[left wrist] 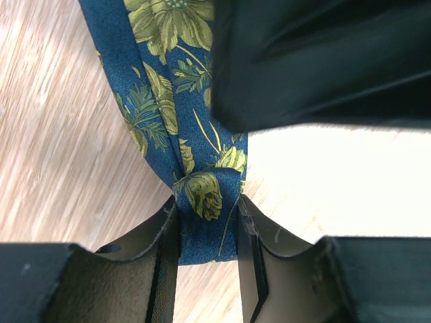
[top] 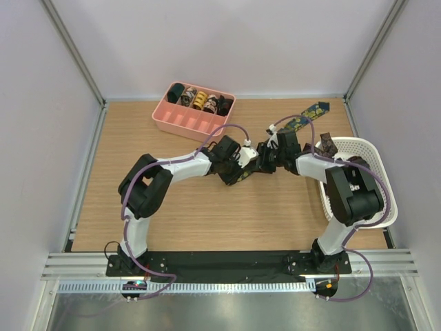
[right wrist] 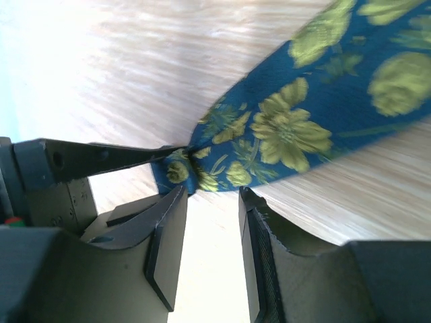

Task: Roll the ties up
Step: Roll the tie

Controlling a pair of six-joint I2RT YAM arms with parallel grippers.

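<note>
A navy tie with yellow-green flowers [top: 308, 116] lies slanted across the table from the back right toward the middle. In the left wrist view its narrow end [left wrist: 161, 87] is pinched between the jaws of my left gripper [left wrist: 207, 210], which is shut on it. In the right wrist view my right gripper [right wrist: 213, 192] is open just short of the same tie [right wrist: 289, 128], with only bare wood between its fingers. The left gripper's finger [right wrist: 101, 158] shows there, holding the tie's end. From above, the left gripper [top: 242, 169] and the right gripper [top: 266, 157] meet mid-table.
A pink tray [top: 180, 123] at the back holds several rolled ties. A white basket [top: 375, 162] stands at the right edge, with a dark tie [top: 326, 145] hanging over its rim. Grey walls close off the back and both sides.
</note>
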